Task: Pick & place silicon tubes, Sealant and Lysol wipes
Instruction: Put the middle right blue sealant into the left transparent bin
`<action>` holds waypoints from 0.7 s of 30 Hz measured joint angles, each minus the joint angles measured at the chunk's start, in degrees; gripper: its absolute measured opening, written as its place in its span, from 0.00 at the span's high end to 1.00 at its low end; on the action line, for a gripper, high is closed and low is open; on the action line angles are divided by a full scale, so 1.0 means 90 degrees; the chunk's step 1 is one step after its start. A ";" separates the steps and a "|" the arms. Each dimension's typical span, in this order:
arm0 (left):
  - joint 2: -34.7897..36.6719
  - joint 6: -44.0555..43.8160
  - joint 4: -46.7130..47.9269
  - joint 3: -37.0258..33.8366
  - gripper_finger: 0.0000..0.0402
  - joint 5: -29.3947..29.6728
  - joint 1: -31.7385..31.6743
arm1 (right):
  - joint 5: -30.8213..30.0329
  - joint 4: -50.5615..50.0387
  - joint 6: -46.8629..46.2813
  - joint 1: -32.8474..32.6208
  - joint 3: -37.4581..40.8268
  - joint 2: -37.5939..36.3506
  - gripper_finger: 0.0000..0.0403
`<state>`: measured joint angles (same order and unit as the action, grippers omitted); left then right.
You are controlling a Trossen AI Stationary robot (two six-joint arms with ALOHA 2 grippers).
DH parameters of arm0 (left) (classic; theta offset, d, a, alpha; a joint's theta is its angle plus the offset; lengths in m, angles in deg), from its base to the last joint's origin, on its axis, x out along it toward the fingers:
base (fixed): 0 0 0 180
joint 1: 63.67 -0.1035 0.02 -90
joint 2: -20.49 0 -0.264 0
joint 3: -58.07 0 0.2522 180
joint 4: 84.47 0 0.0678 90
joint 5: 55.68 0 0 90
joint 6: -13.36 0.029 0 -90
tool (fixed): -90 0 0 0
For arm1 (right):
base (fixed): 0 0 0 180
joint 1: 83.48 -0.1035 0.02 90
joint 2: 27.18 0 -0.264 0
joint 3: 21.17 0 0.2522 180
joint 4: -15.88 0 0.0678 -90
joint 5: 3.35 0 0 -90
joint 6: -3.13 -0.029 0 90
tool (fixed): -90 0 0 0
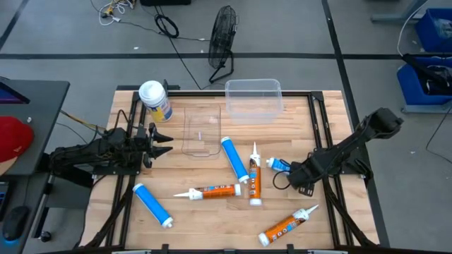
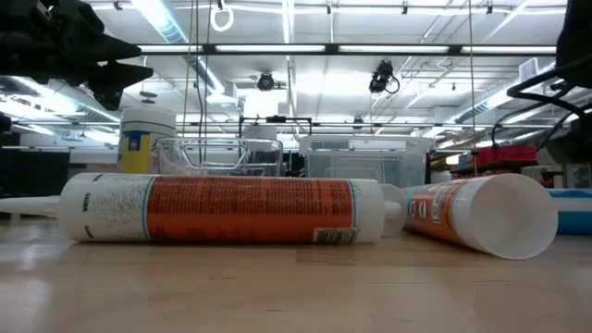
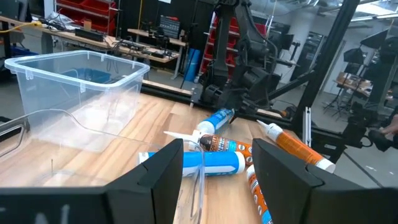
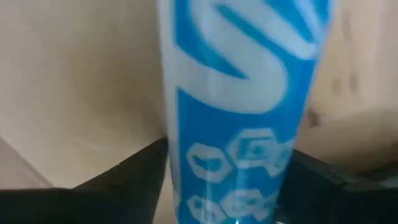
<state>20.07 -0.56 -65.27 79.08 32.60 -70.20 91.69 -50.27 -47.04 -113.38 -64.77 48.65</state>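
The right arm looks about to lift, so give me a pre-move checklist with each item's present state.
1. Right gripper down at the short blue tube with white cap: ok.
2. Tube lies between the right jaws in the right wrist view: ok.
3. Right jaws fully shut on the tube: cannot tell.
4. Clear plastic bin at the table's far edge is upright with its mouth open: ok.
5. Left gripper waits apart at the table's left side, jaws open and empty: ok.
6. Yellow-and-blue wipes canister with white lid stands upright: ok.
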 joint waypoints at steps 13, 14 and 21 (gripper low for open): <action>0.0002 0.0017 -0.0016 0.0000 0.51 0.0001 0.0000 | -0.0111 -0.0130 -0.0018 0.0120 -0.0699 0.0005 0.50; 0.0002 0.0019 -0.0038 0.0000 0.51 0.0001 0.0000 | -0.0189 -0.0258 -0.0023 0.0120 -0.0804 0.0005 0.50; 0.0004 0.0019 -0.0100 0.0000 0.51 0.0001 0.0000 | -0.0513 -0.1143 -0.0018 0.0120 -0.1519 0.0005 0.50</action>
<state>20.10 -0.38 -66.18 79.08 32.61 -70.20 87.07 -60.55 -47.21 -112.30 -78.44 48.69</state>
